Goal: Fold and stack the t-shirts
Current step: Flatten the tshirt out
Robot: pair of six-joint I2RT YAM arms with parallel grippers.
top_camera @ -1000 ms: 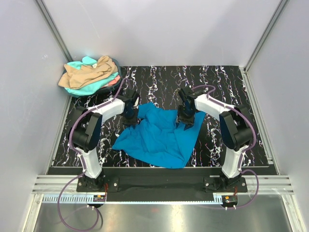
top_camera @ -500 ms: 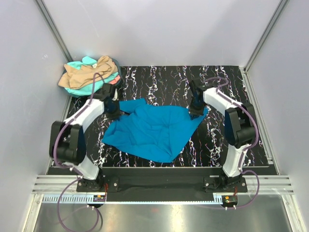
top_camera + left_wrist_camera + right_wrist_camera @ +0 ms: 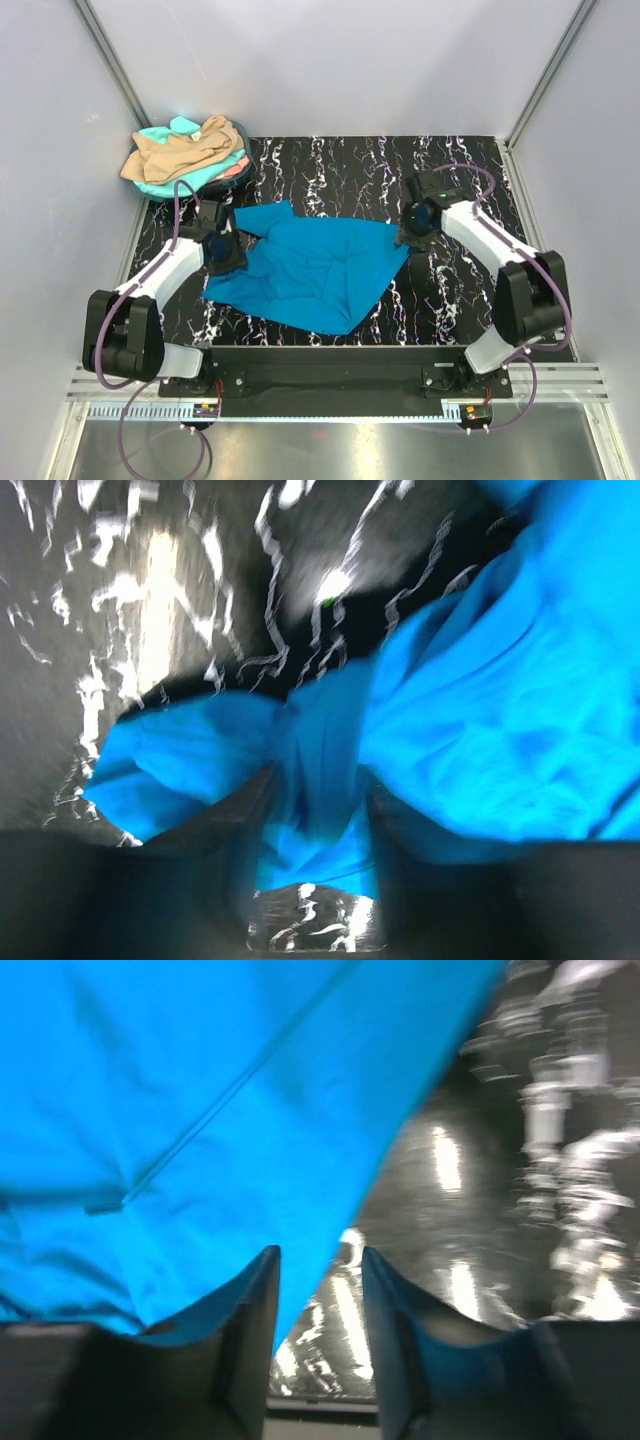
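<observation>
Surface: black white-veined tabletop [image 3: 330, 165], pale walls [image 3: 330, 70] | left fingers [image 3: 238, 852]: apart, blue t-shirt [image 3: 310, 270] between, grip unclear, blurred | right fingers [image 3: 248, 1312]: spread over shirt edge | other t-shirts [image 3: 185, 150] beyond left fingers

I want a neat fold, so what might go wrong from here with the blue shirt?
1. The bright blue cloth t-shirt is bunched between the open left pincer's fingers; pulling away may drag it.
2. It lies skewed and wrinkled on the black marbled table, so a fold now would likely come out uneven.
</observation>
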